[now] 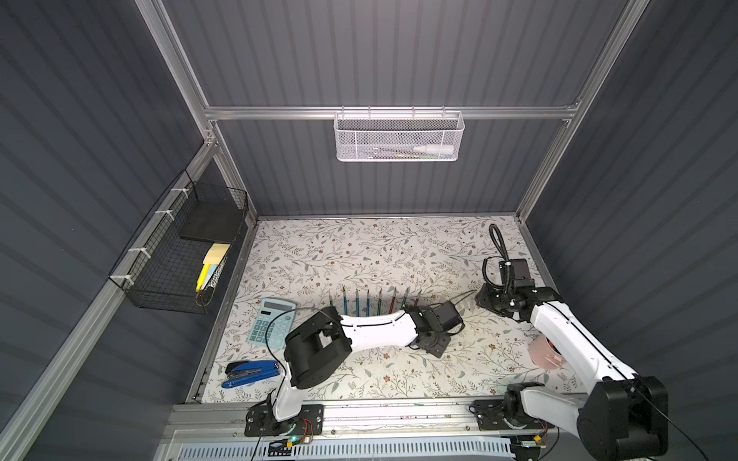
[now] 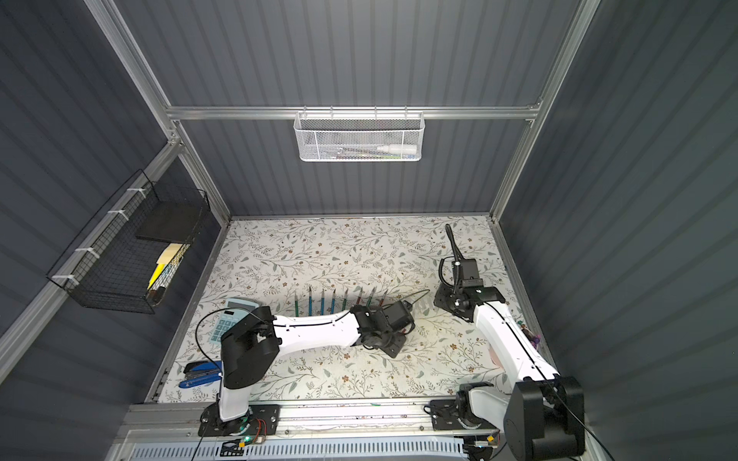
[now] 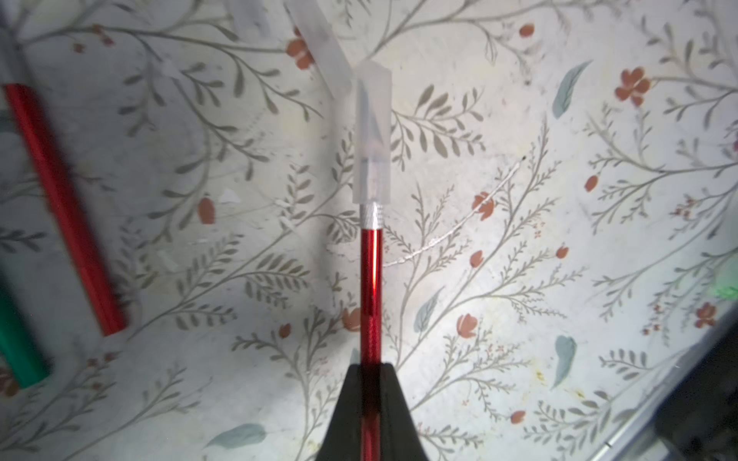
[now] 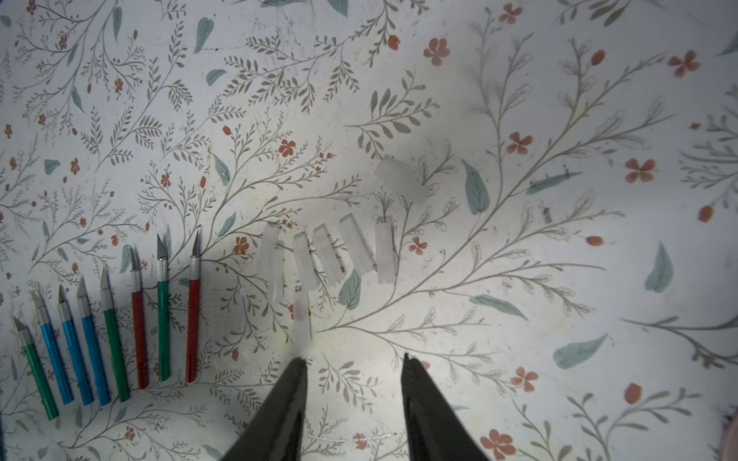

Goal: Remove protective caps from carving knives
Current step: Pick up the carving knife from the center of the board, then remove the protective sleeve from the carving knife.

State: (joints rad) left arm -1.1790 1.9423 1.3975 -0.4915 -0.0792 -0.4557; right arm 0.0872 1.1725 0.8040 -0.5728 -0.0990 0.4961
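black left gripper clenched on thin shiny red-handled carving knife | translucent whitish plastic cap sits over its blade | likely light, slick, stiff: pinch mid-length | right gripper released, empty

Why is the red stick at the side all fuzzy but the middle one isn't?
Left wrist view: the red knife in the left gripper looks sharp, with a bright glare stripe; the other red knife is smeared, likely out of focus. Right wrist view: the loose caps look faint and see-through.
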